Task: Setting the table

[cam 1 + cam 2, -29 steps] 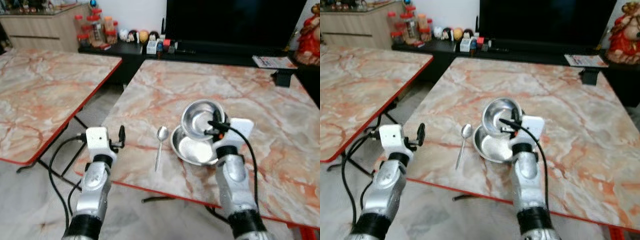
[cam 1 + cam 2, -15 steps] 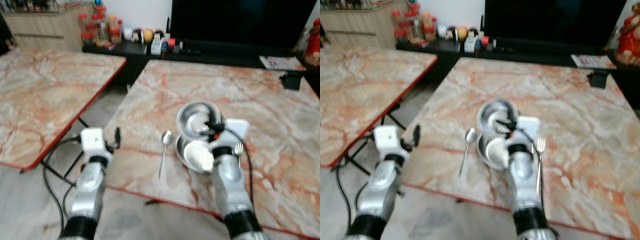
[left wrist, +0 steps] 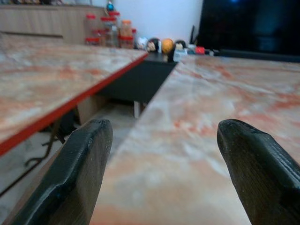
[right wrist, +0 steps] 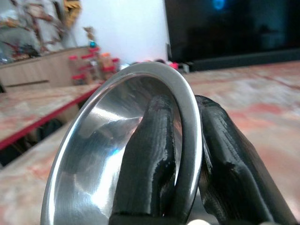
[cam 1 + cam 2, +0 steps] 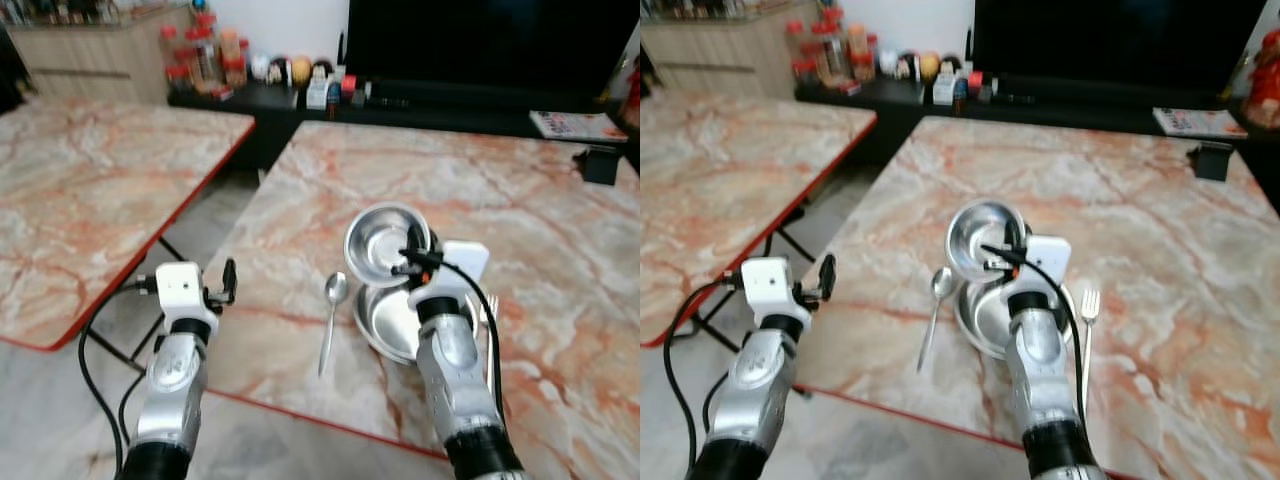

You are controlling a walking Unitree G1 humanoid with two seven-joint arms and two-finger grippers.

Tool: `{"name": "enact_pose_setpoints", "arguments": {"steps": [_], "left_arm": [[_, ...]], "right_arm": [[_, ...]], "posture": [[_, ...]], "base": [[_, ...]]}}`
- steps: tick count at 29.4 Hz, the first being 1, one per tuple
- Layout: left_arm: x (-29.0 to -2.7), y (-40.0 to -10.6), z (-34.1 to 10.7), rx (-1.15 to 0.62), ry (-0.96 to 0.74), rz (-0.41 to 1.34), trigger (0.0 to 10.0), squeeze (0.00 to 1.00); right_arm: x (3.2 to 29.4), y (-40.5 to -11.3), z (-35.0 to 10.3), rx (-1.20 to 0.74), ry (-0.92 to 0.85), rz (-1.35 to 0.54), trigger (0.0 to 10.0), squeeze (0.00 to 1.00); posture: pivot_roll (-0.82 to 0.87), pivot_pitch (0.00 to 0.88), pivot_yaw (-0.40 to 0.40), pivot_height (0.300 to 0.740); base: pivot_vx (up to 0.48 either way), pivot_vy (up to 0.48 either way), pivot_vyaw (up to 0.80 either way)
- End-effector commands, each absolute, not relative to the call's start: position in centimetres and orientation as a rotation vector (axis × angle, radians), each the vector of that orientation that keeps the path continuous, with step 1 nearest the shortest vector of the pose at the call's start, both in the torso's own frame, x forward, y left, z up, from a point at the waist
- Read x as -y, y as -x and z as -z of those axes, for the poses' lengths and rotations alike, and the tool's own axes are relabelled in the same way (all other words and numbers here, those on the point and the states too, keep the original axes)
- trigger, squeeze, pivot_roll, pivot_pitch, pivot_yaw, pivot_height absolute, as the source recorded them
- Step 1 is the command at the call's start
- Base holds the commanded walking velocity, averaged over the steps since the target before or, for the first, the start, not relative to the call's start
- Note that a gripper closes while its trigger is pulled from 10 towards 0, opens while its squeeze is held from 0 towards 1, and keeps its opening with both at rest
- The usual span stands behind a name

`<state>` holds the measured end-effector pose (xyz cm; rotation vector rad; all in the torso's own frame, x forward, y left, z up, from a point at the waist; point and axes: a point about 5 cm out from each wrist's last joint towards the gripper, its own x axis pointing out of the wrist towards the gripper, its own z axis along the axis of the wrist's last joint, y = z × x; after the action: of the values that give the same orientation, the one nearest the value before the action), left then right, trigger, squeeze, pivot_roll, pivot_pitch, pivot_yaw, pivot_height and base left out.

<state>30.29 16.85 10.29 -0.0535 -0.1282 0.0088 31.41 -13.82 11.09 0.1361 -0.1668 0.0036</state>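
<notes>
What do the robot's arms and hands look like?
Both arms are shiny silver tubes with black rings at the joints and white boxes at the wrists. Black cables loop along them. The left hand and the right hand each have two long black fingers with a rough, bumpy surface.

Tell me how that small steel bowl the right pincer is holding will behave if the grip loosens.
The small steel bowl looks thin, polished and probably slick. The right pincer pinches only its rim, so it could slip. It is tilted above the larger bowl, so it would likely drop in with a clatter, unbroken.
</notes>
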Motion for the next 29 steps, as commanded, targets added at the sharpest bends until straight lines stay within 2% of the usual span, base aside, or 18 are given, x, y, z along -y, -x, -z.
{"name": "enact_pose_setpoints", "arguments": {"steps": [1,14,29], "left_arm": [[-17.0,-29.9,-10.2,0.12,0.04,-0.006,10.0,0.0],[-16.8,-29.0,-9.7,0.094,0.04,0.006,10.0,0.0],[-17.8,-28.1,-9.4,0.064,0.021,-0.007,10.0,0.0]], "right_arm": [[13.9,-31.2,-11.4,0.177,-0.139,-0.001,10.0,0.0],[14.6,-30.4,-11.8,0.173,-0.159,0.05,10.0,0.0],[15.8,-31.2,-13.4,0.183,-0.169,0.134,10.0,0.0]], "posture": [[-0.02,0.013,0.021,0.74],[-0.04,0.045,0.02,0.74],[-0.03,0.082,0.01,0.74]], "base": [[0.0,0.0,0.0],[0.0,0.0,0.0],[0.0,0.0,0.0]]}}
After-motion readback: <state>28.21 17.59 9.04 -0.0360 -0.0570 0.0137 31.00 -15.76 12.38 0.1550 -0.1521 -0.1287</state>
